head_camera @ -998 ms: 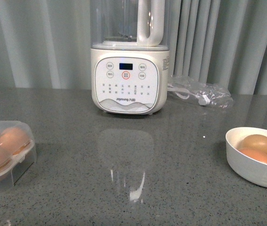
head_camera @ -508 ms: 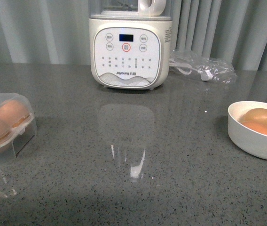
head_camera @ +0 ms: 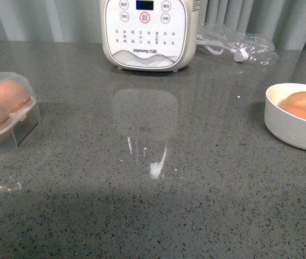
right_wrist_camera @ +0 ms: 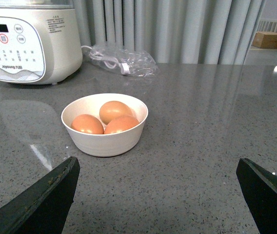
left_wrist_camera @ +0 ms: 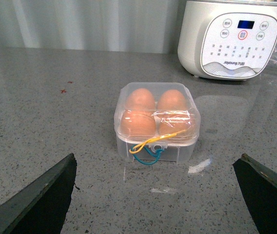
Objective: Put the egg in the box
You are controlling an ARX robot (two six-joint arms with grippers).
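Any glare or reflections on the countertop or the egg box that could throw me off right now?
Front view: the appliance mirrors in the glossy countertop, ending in a bright glint. Left wrist view: the box lid shows light sheen, eggs still readable. Right wrist view: soft reflections, the bowl sharp.

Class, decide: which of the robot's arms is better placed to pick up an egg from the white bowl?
Right. The right gripper hangs open facing the white bowl of three eggs; the left gripper faces the closed box instead.

The white appliance (left_wrist_camera: 235, 43) carries the brand "Joyoung" beneath its buttons; the button labels are too small to read.
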